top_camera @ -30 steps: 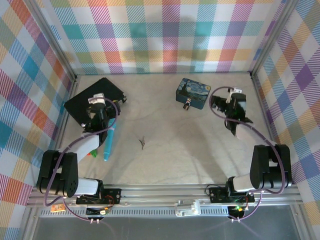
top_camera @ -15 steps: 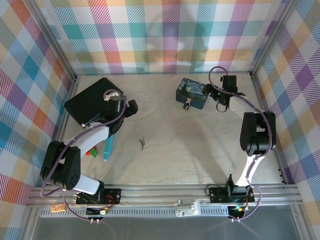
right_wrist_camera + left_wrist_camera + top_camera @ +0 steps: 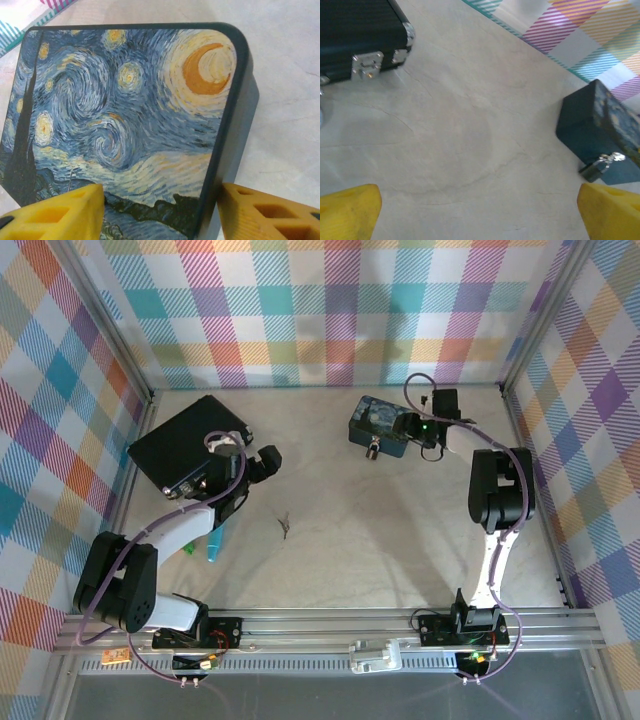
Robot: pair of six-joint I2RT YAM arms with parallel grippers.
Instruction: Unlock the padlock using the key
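Note:
The padlock (image 3: 375, 452) is tiny and dark with a silver shackle, and it hangs on the front of the blue painted tin (image 3: 378, 424). From the left wrist it shows low at the right (image 3: 600, 167), under the tin (image 3: 592, 125). The key (image 3: 285, 527), small and dark, lies alone on the mat in the middle. My left gripper (image 3: 262, 461) hovers open beside the black case, its yellow fingers (image 3: 350, 212) far apart over bare mat. My right gripper (image 3: 413, 430) is at the tin's right end. One finger (image 3: 55, 215) lies over the lid (image 3: 125, 115), the other (image 3: 270, 215) against the side wall.
A black case (image 3: 185, 440) with metal clasps (image 3: 367, 66) sits at the back left. A light-blue pen (image 3: 213, 548) lies partly under the left arm. Checked walls (image 3: 330, 310) close in the back and both sides. Open mat lies around the key.
My right arm has stretched forward and left to the tin, and its jaws have narrowed around the tin's end. My left gripper has swung right, off the black case.

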